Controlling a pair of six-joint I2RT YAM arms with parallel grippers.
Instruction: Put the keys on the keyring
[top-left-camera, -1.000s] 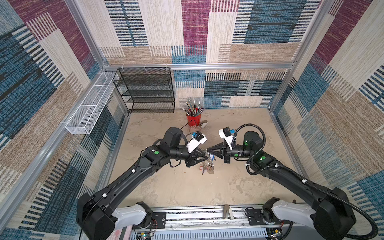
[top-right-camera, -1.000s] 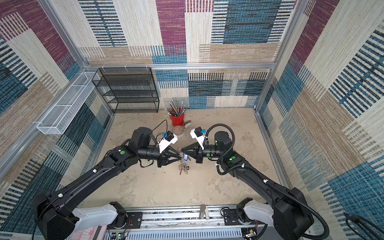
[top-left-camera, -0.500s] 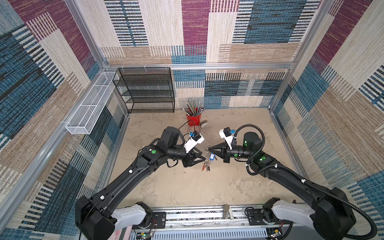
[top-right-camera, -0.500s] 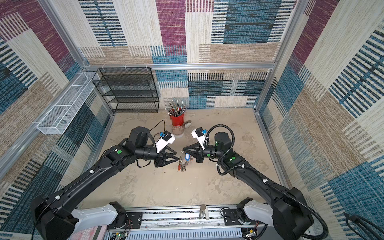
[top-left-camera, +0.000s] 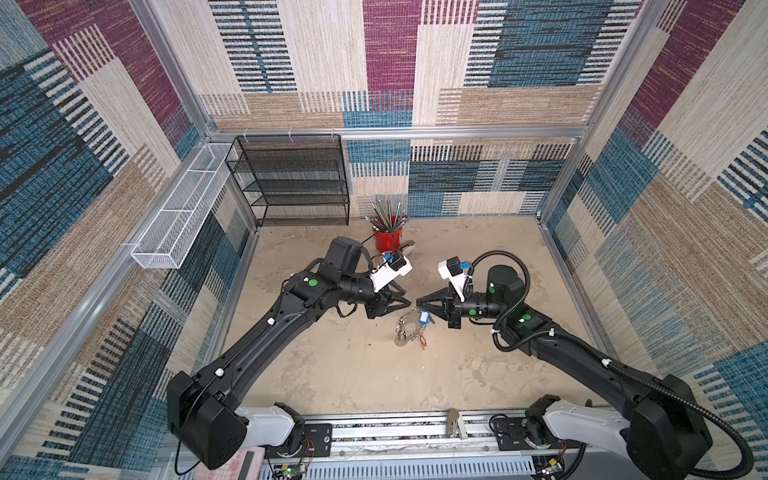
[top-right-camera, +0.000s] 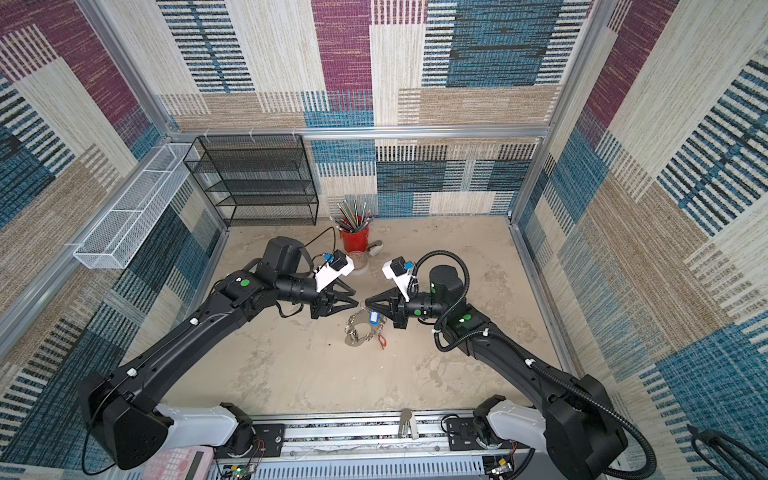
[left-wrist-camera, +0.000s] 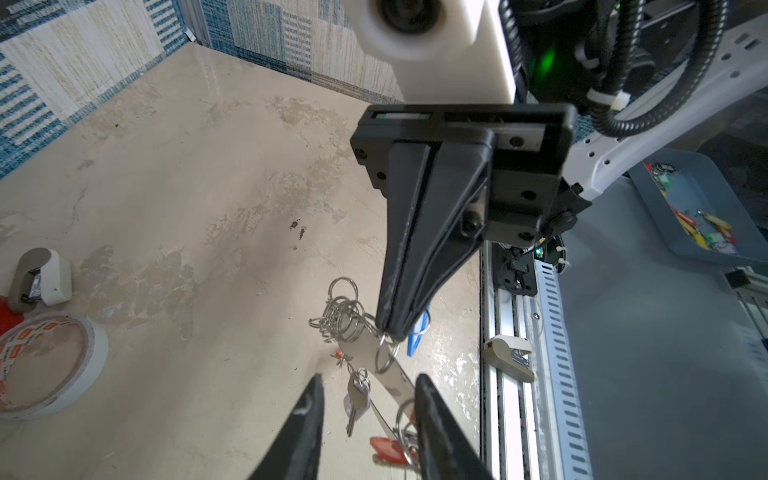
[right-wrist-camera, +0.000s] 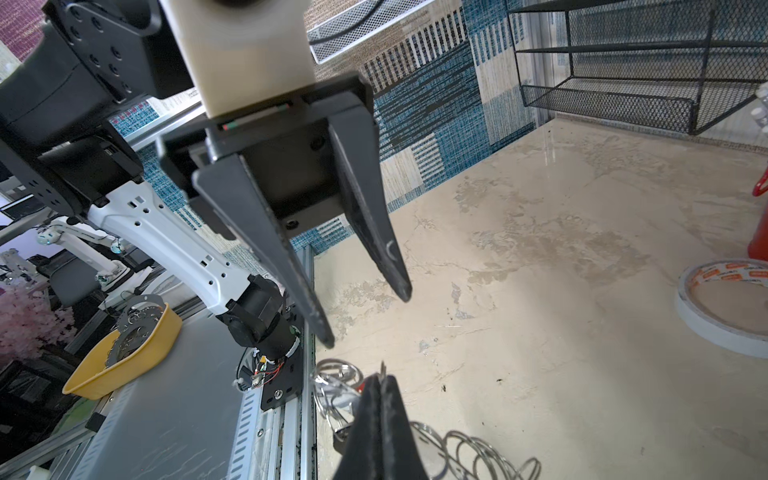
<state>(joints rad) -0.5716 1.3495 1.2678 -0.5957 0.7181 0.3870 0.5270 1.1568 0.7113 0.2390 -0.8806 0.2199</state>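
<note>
In both top views the right claw (top-left-camera: 419, 302) is clenched on the keyring (top-left-camera: 406, 330), which hangs over the middle of the worktop (top-left-camera: 332, 365). The left claw (top-left-camera: 407, 299) stands partly open, grasping nothing.

In the left wrist view, the right claw pinches a split ring (left-wrist-camera: 384, 353). The keys (left-wrist-camera: 356, 401) hang below, with the red tag (left-wrist-camera: 384, 446) cut off.

In the right wrist view, the left claw's fingers (right-wrist-camera: 390, 266) are apart and the keyring is mostly hidden.

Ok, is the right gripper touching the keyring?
Touching. The left wrist view shows the right gripper shut on the keyring at its ringed edge.
</note>
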